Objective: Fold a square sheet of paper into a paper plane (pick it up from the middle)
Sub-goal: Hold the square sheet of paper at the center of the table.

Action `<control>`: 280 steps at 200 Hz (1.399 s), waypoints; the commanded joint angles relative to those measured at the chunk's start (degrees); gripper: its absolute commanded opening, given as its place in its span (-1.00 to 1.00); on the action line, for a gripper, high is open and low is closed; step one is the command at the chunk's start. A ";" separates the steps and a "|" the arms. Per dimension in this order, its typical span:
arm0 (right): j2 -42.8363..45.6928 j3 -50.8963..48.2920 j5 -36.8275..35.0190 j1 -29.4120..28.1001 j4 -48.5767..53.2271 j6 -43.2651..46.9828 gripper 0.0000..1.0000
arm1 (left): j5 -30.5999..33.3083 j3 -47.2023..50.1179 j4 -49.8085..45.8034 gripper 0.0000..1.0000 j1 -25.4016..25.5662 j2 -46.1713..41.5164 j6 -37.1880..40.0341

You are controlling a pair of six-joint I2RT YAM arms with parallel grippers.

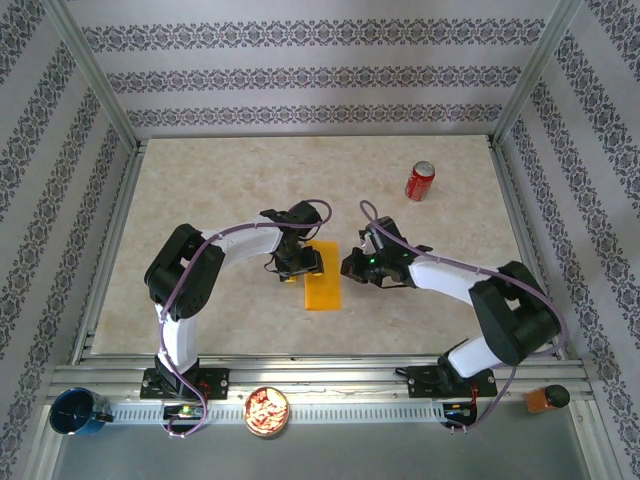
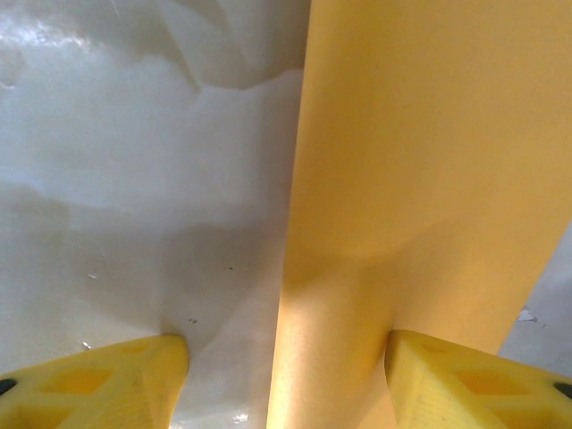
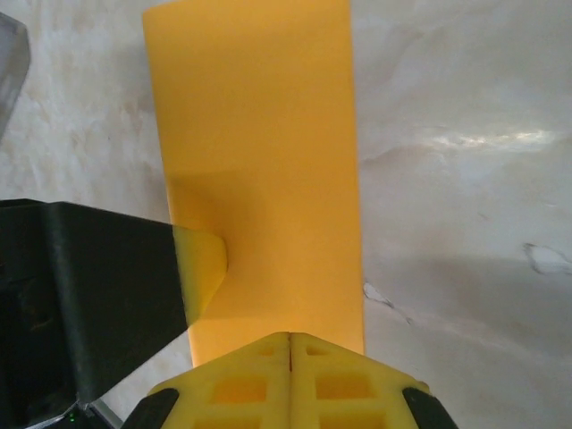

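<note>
Judged mid-fold: saw the square sheet of paper (image 1: 322, 285) lying as a narrow doubled strip at the middle of the desk (image 1: 220, 190), between both arms. Found the left end effector (image 1: 298, 265) spread wide astride the strip's left edge, and the right end effector (image 3: 290, 344) closed tight at its right edge. Likely called next for pressing the crease flat. Could not tell whether paper sat between the closed fingers, nor make out the layers

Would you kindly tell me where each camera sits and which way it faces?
Top external: above, behind the bases, looking down at the table; left arm and right arm visible.
Left wrist: looks down past the open left pincer at the paper.
Right wrist: looks down over the shut right pincer.
Shared: all show the paper.
</note>
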State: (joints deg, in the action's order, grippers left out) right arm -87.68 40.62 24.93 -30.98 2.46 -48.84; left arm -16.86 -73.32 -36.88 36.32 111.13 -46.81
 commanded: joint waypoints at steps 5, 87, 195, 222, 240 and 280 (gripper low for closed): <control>-3.68 3.99 -3.21 -2.15 1.49 1.80 -1.00 | 1.52 2.30 6.17 0.24 0.60 5.32 -0.04; -11.51 8.07 -4.75 -4.05 2.56 2.45 -1.00 | 1.33 2.06 6.38 0.25 0.78 5.54 -0.23; -16.06 7.25 -6.15 -3.30 8.80 9.05 -1.00 | 2.07 3.52 8.12 0.28 0.86 -3.35 -0.58; -16.69 8.62 -5.13 -2.68 10.13 11.18 -1.00 | 4.91 5.34 8.36 0.29 0.52 -11.32 0.76; -16.94 9.84 -5.00 -2.42 11.65 12.59 -1.00 | 4.69 8.62 11.48 0.21 -0.44 -16.29 0.63; -17.85 12.36 -5.00 -2.15 14.59 14.61 -1.00 | -6.59 18.82 29.10 -0.28 -4.19 -21.70 -2.54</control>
State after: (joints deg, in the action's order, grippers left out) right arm -102.43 52.95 22.76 -33.85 10.39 -37.01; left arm -16.88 -59.33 -20.53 34.37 89.91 -47.64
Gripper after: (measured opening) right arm 0.064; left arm 0.422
